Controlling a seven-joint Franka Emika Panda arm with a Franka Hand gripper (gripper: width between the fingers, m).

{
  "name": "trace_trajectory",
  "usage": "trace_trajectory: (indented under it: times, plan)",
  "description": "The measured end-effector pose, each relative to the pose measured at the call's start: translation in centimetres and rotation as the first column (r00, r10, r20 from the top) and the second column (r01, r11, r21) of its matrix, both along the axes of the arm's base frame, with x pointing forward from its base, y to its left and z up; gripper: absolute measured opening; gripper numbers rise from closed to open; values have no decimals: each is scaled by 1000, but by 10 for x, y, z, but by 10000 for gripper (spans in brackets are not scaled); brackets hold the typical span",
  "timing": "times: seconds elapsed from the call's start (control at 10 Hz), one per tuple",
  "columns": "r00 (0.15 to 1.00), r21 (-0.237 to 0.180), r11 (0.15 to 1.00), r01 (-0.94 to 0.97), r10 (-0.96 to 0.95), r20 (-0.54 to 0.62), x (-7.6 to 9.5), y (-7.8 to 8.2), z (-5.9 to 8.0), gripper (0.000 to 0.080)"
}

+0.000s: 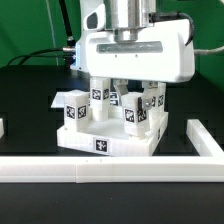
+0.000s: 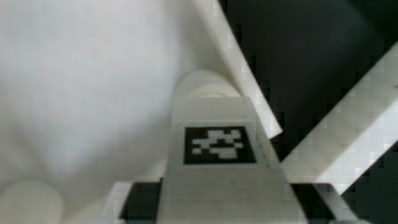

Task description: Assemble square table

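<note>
Above the square table, which lies on the black tabletop inside the white rail, the gripper clamps a leg (tag showing); slight tilt risks cross-threading its socket

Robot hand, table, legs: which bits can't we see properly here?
- Gripper fingertips: exterior view, hidden among the legs.
- Leg top: wrist view, cut off by the picture's edge.
- Tabletop sockets: exterior view, covered by legs.
- Tabletop: wrist view, blurred white.
</note>
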State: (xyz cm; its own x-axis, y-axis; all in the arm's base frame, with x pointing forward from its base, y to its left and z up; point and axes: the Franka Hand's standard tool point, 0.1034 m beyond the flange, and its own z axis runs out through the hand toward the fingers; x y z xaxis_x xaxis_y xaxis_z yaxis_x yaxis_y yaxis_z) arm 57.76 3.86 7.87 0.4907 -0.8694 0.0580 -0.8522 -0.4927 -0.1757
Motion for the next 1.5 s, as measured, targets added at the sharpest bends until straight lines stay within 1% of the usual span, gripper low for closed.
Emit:
trace_trajectory:
  times: [0.3, 0.4, 0.5, 0.6, 0.7, 0.8, 1.0, 1.1, 1.2, 1.3, 1.5]
  plan:
    - [991, 30, 990, 137, -137, -5, 1, 0, 0, 291]
    - [994, 26, 993, 113, -112, -4, 1, 0, 0, 384]
    - [997, 20, 997, 79, -79, -2, 1, 0, 0, 384]
    - [999, 15, 999, 46, -46, 1, 2, 2, 1, 570]
    - [998, -6, 998, -59, 59, 8, 3, 1, 1, 570]
    - [980, -34, 980, -198, 198, 11, 3, 0, 1, 635]
    - [928, -69, 926, -371, 373, 6, 3, 0, 0, 648]
    - [876, -90, 872, -481, 483, -2, 3, -1, 0, 648]
    - [822, -103, 817, -567, 569, -13, 4, -3, -1, 649]
    - [801, -101, 795, -598, 599, -20, 5, -3, -2, 649]
    - [657, -120, 649, -752, 752, -50, 9, -6, -1, 649]
